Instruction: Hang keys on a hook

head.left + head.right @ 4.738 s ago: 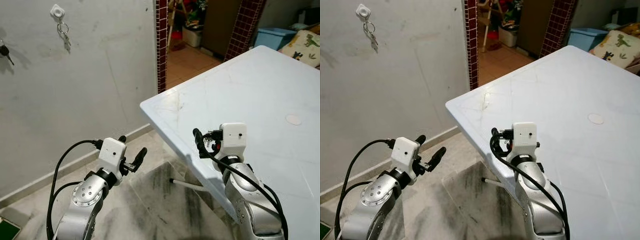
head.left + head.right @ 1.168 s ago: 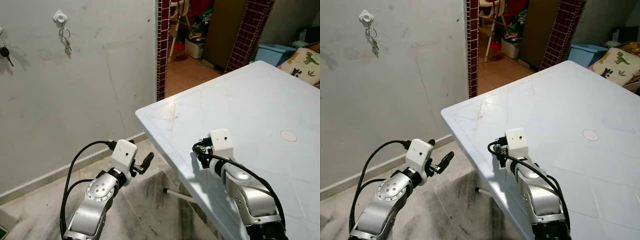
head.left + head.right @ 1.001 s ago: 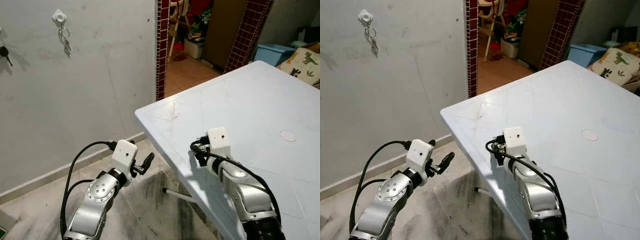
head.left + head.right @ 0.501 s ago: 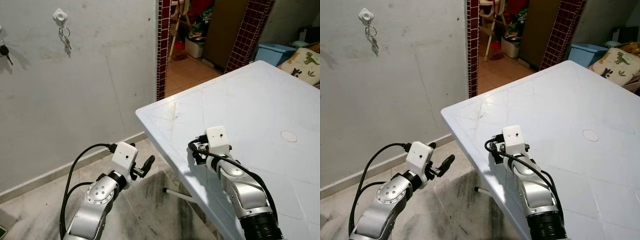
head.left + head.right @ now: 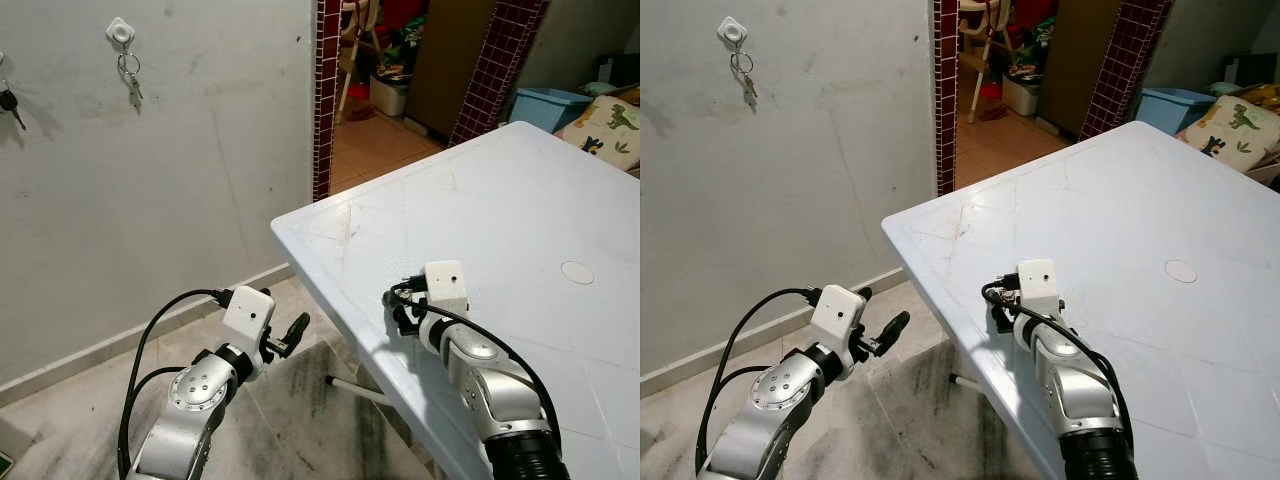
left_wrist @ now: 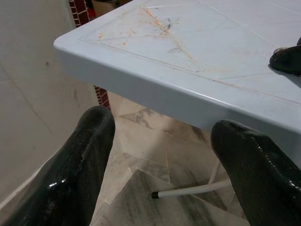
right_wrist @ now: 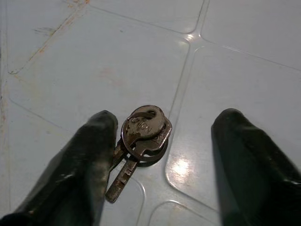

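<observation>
A small bunch of dull metal keys (image 7: 141, 134) on a ring lies flat on the pale blue table (image 5: 520, 200), near its front left corner. My right gripper (image 7: 164, 123) is open just above the tabletop. The keys lie between its fingers, close against one finger (image 7: 94, 150). In the left eye view that gripper (image 5: 397, 308) points down at the table and hides the keys. A white hook (image 5: 120, 32) on the grey wall holds another key bunch (image 5: 130, 82). My left gripper (image 5: 880, 308) is open, at about table-top height beside the table corner.
A dark key (image 5: 9, 101) hangs at the wall's left edge. A tiled doorway (image 5: 400, 70) opens behind the table into a cluttered room. A blue bin (image 5: 552, 100) and a dinosaur cushion (image 5: 610, 120) sit at the far right. A white table leg (image 5: 360, 388) crosses the marble floor.
My right gripper has reached onto the table's corner area, lowered to the surface and shifted slightly to the right. The left arm has sunk a little. The camera has shifted.
</observation>
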Tool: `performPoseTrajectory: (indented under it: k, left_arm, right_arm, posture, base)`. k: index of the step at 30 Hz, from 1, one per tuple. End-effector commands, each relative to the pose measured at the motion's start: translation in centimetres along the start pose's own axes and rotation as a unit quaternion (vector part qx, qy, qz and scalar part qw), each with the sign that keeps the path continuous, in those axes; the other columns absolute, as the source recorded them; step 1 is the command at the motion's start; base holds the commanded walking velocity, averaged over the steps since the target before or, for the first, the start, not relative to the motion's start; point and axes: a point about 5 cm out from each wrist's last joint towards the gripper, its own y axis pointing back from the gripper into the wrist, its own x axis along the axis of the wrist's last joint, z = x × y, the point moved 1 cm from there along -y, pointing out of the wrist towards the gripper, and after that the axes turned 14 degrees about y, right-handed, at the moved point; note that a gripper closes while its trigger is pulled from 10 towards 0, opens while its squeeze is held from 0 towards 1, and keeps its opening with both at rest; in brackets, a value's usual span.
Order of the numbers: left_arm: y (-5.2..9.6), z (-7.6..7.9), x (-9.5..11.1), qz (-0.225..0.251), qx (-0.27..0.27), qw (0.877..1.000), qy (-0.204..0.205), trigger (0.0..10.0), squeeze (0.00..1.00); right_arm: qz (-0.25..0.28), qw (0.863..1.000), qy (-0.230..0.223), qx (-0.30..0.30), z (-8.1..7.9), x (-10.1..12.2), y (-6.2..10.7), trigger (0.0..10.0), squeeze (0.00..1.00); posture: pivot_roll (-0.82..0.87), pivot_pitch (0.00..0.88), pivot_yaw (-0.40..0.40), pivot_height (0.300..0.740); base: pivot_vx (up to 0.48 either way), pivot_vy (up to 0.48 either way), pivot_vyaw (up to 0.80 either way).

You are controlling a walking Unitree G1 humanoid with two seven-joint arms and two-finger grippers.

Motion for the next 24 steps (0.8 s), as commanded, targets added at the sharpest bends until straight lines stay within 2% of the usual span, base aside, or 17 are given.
performPoseTrajectory:
  k: [1, 24]
  left_arm:
    - [0.09, 0.03, 0.11, -0.002, -0.004, 1.000, -0.002, 10.0, 0.00]
    - [-0.12, -0.16, 0.23, -0.003, -0.001, 1.000, 0.004, 10.0, 0.00]
  right_arm:
    - [-0.016, 1.000, -0.011, 0.010, -0.26, -0.81, -0.09, 0.0, 0.00]
    - [-0.007, 0.999, -0.032, 0.018, -0.49, -0.38, -0.29, 0.0, 0.00]
  posture:
    - [0.01, 0.011, -0.021, 0.740]
    - [0.01, 0.013, -0.022, 0.740]
  base:
    - [0.000, 0.000, 0.00]
    - [0.000, 0.000, 0.00]
